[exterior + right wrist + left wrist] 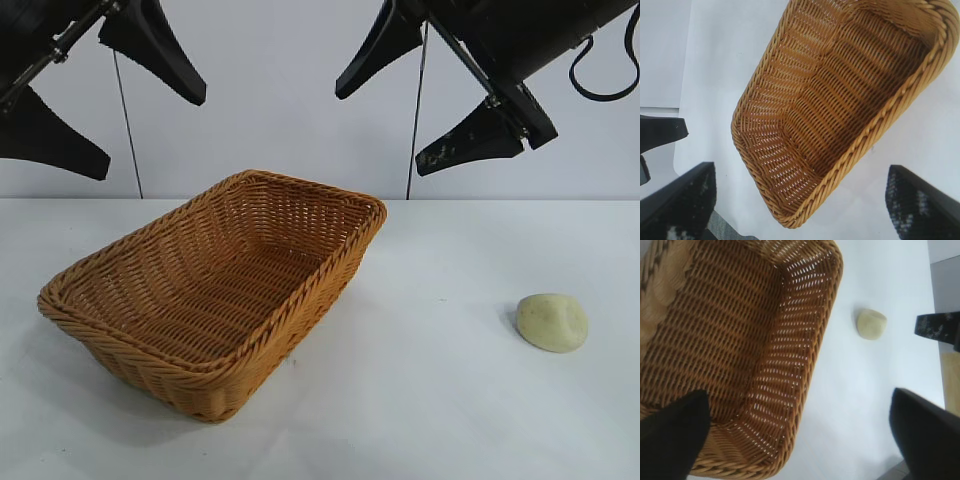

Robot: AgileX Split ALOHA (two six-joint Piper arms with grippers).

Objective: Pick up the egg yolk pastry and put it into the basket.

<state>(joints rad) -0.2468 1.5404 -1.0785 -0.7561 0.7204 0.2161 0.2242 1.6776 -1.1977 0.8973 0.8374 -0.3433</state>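
Observation:
The egg yolk pastry (pixel 552 322), a small pale cream-yellow lump, lies on the white table at the right, well apart from the basket. The orange-brown wicker basket (pixel 180 375) stands left of centre and is empty. My left gripper (pixel 150 132) hangs open high above the basket's left end. My right gripper (pixel 381 130) hangs open high above the basket's far right corner. The left wrist view shows the basket (pixel 812 370), the pastry (pixel 871 324) beyond it and my open left gripper (pixel 797 392). The right wrist view shows the basket (pixel 880 125) below my open right gripper (pixel 800 167); the pastry is out of view there.
The white table (pixel 440 420) runs to a pale back wall. Two thin dark seams run down the wall behind the arms. A finger of the right gripper (pixel 935 325) shows in the left wrist view, beyond the pastry.

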